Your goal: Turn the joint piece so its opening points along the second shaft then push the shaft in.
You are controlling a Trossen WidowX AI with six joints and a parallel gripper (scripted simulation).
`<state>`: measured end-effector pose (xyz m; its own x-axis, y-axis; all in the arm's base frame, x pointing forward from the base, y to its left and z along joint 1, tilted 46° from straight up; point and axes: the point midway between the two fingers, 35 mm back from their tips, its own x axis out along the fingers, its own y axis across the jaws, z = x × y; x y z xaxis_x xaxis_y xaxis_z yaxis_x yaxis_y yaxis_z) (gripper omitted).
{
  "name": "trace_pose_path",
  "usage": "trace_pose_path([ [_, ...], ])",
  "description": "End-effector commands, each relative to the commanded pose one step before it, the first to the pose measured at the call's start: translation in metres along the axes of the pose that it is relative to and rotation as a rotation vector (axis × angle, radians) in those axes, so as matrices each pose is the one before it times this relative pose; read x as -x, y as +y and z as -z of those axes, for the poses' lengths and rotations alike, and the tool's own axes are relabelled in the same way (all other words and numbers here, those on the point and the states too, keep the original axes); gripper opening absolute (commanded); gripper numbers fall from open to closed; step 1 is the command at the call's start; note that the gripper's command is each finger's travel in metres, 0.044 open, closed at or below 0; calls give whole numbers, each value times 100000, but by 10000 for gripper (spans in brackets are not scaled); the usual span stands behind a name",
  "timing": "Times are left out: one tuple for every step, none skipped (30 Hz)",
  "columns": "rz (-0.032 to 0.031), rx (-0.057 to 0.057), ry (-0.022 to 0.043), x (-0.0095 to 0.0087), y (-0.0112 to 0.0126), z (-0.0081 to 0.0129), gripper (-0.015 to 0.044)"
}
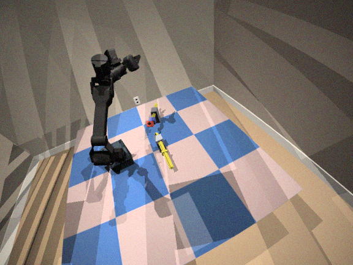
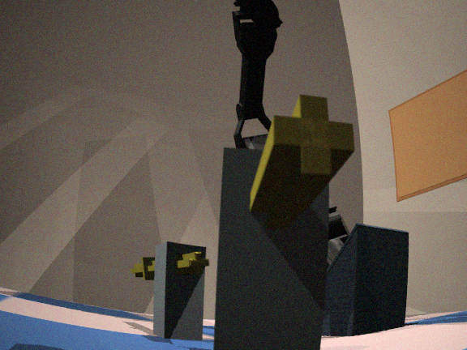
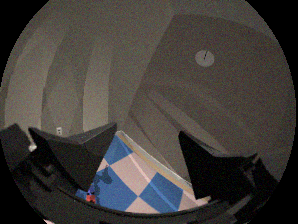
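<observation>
My gripper [image 1: 137,58] [image 3: 148,130] is open and empty, high above the mat, far from the parts. The red joint piece [image 1: 149,124] [image 3: 90,197] sits on blue hinge parts [image 1: 152,118] at the end of the first yellow shaft [image 1: 155,105] [image 2: 312,138]. That shaft runs through a grey block [image 1: 157,118] [image 2: 251,263]. The joint's dark opening faces roughly toward the top camera; its exact alignment is unclear. The second yellow shaft [image 1: 169,161] [image 2: 147,268], with a collar, passes through the second block [image 1: 158,137] [image 2: 184,300]. Its near tip is apart from the joint piece.
The arm's dark base [image 1: 121,156] [image 2: 381,279] stands left of the second block in the top view. A blue and pink checked mat [image 1: 211,150] [image 3: 139,172] lies under everything. Walls and a wall outlet [image 1: 136,100] [image 3: 59,131] stand behind.
</observation>
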<state>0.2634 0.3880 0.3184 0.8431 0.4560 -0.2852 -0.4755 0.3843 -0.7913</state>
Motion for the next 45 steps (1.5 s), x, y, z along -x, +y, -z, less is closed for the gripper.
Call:
trace_pose_path([
  [0,0,0,0,0,0,426],
  [0,0,0,0,0,0,440],
  [-266,-230,324,-52,81,82,440],
  [-791,-694,981,-154,243,248,440],
  [-1292,-1165,1664,-256,396,419,440],
  [-1504,-1413,2045,-308,460,512,440],
  [-1453,-1428,2096,-310,443,522,440],
  [-1399,-1444,2145,-312,425,531,440],
  [-1344,-1459,2193,-314,406,540,440],
  [-1288,-1474,2239,-316,388,547,440],
  [-1234,-1490,2286,-320,370,556,440],
  [-1176,-1505,2329,-322,351,563,440],
  [-1114,-1520,2368,-322,332,568,440],
  [-1050,-1534,2405,-323,313,572,440],
  [-988,-1549,2442,-324,294,576,440],
  [-924,-1563,2478,-325,275,580,440],
  [-860,-1577,2511,-326,257,583,440],
  [-794,-1591,2542,-327,238,585,440],
  [-727,-1605,2571,-328,219,587,440],
  [-660,-1619,2599,-328,200,588,440],
  [-592,-1632,2624,-329,182,589,440],
  [-523,-1645,2648,-329,163,588,440],
  [-453,-1658,2669,-329,145,588,440],
  [-383,-1671,2688,-330,127,586,440],
  [-313,-1683,2706,-330,109,584,440],
  [-241,-1696,2721,-329,91,582,440],
  [-169,-1708,2734,-329,73,579,440],
  [-97,-1719,2745,-329,56,575,440],
  [-25,-1731,2754,-328,39,571,440],
  [48,-1742,2761,-327,22,566,440],
  [121,-1753,2766,-326,5,561,440],
  [194,-1764,2769,-325,-11,556,440],
  [267,-1774,2770,-324,-27,549,440],
  [341,-1784,2768,-323,-42,543,440],
  [414,-1794,2764,-321,-58,536,440],
  [488,-1803,2759,-320,-73,528,440],
  [561,-1813,2751,-318,-87,520,440],
  [634,-1822,2741,-316,-101,512,440],
  [707,-1830,2729,-314,-115,503,440],
  [779,-1838,2715,-312,-129,494,440],
  [851,-1846,2698,-310,-142,485,440],
  [923,-1854,2680,-307,-154,475,440],
  [995,-1861,2660,-305,-166,465,440],
  [1066,-1868,2637,-302,-178,455,440],
  [1136,-1875,2613,-299,-190,444,440],
])
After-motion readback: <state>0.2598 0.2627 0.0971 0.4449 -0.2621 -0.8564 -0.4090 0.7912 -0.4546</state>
